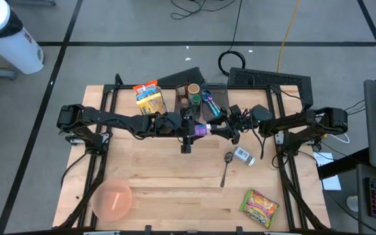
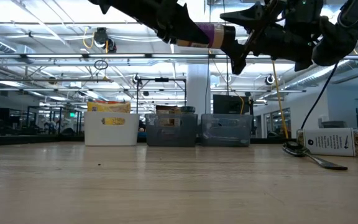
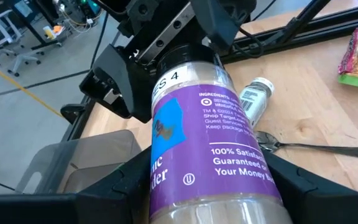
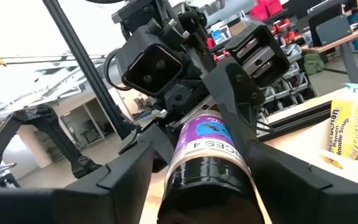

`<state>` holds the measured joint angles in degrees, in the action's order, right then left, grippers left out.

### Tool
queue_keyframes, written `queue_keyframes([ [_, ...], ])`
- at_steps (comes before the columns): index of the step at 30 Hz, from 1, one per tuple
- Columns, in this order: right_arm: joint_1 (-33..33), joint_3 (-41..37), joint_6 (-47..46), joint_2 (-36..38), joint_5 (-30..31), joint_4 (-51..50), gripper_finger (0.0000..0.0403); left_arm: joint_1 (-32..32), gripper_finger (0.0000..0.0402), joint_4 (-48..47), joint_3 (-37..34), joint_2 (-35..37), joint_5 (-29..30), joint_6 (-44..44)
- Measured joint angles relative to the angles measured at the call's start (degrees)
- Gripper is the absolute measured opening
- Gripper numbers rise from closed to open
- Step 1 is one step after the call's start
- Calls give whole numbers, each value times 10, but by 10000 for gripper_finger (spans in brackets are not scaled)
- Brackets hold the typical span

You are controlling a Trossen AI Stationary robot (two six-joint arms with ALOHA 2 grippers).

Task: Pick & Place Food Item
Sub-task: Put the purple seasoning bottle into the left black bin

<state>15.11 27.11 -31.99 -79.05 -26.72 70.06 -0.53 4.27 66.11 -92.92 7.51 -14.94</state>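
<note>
Aloft, left gripper clasps purple bottle (image 1: 200, 130).

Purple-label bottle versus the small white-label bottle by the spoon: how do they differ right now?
The purple-label bottle is held in the air, clamped in the left gripper; the small white-label bottle lies on the table, untouched. The purple-label bottle looks larger, with a dark cap; the small one has a white label and a lighter cap. Both lie on their sides.
</note>
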Motion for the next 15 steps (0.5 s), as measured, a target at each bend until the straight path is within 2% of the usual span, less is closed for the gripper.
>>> queue_keyframes([
  [8, 20, -1, 28, 30, -50, -40, 262, 5, 216, 0, 0, 0, 9, -28],
  [12, 29, -2, 41, 48, -49, -101, 262, 15, 216, 3, 0, 4, 45, -55],
  [15, 26, -2, 30, 48, -25, -101, 262, 22, 216, 2, 0, 7, 72, -77],
])
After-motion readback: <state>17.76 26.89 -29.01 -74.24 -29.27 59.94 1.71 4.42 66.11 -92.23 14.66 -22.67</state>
